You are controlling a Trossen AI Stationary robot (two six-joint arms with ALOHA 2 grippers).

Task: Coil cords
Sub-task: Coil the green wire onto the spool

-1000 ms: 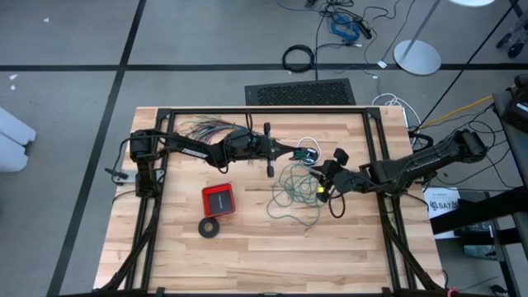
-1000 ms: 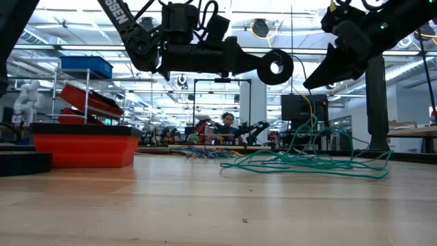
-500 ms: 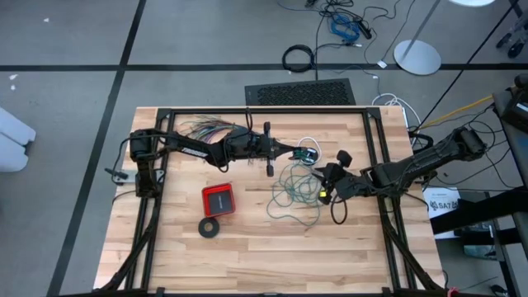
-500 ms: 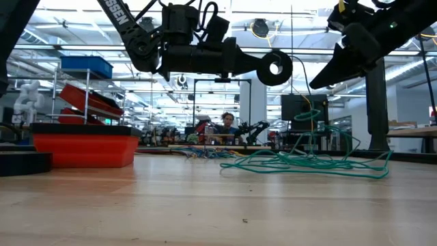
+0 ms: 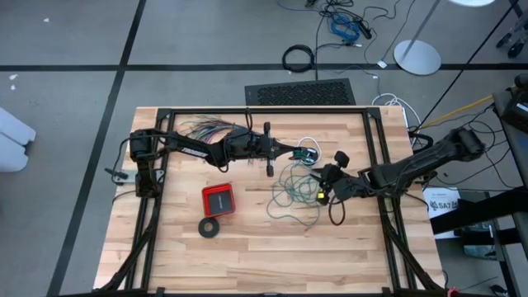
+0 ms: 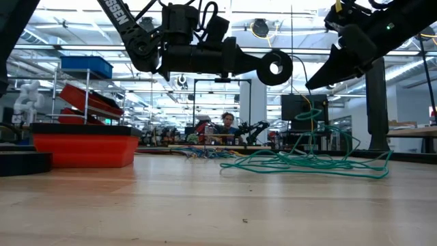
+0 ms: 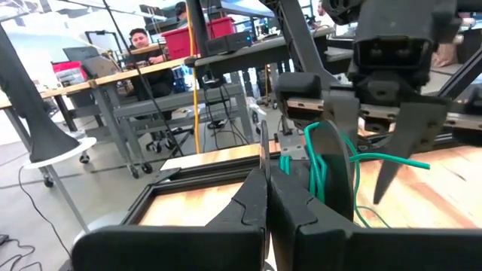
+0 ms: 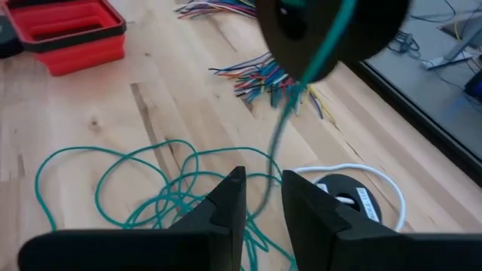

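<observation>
Wooden table (image 5: 247,247): one teal wire (image 5: 295,194), one white cord (image 5: 306,142).

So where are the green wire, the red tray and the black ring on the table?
green wire (image 5: 295,191): high view, middle of the loose tangle.
red tray (image 5: 218,199): high view, its floor.
black ring (image 5: 209,228): high view, on its band.

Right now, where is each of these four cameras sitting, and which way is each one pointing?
High: overhead, straight down on the table and both arms.
Low: tabletop height, level across at the teal wire; arms overhead.
Left wrist: past the shut left gripper toward the right arm.
Right wrist: past the right gripper down at the wire.
Shared: the red tray shows in high, low, right wrist.
</observation>
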